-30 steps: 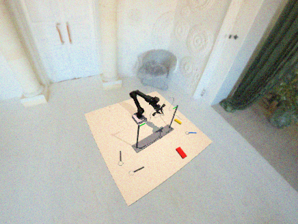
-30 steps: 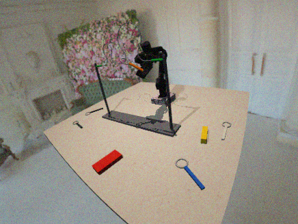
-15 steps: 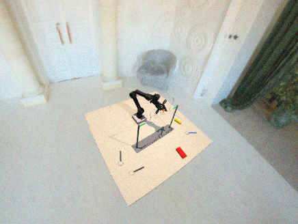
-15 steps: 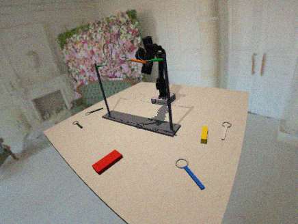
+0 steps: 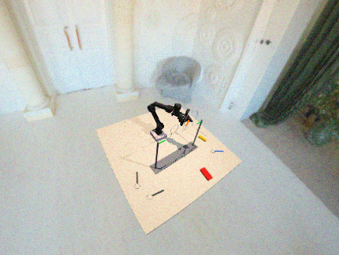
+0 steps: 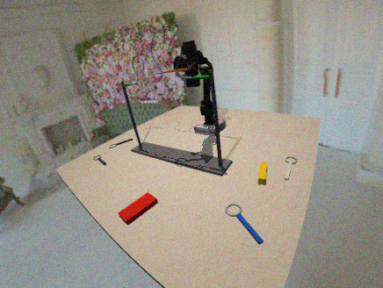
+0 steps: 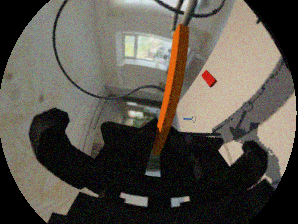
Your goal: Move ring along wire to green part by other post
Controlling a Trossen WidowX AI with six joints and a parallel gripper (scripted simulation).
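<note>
My gripper (image 5: 186, 120) (image 6: 190, 70) (image 7: 157, 120) is shut on the orange handle (image 5: 188, 124) (image 6: 175, 70) (image 7: 173, 80), high above the base. The handle points out from the fingers, and part of the ring shows at the top edge of the wrist view. Whether the wire passes through the ring or touches it cannot be told. The thin grey wire curves widely in the wrist view (image 7: 107, 98). One green part (image 5: 162, 142) (image 6: 128, 84) is by one post (image 5: 156, 155) (image 6: 132, 115); the other green part (image 5: 199, 123) (image 6: 202, 76) is by the other post (image 5: 197, 134) (image 6: 218, 132), nearer the gripper.
The grey base (image 6: 147, 150) carries both posts. A red block (image 5: 206, 173) (image 6: 138, 208) (image 7: 209, 78), a yellow block (image 5: 202, 137) (image 6: 263, 173), a blue-handled ring (image 5: 218, 151) (image 6: 250, 229), a white-handled ring (image 6: 288, 171) and two dark-handled rings lie on the table.
</note>
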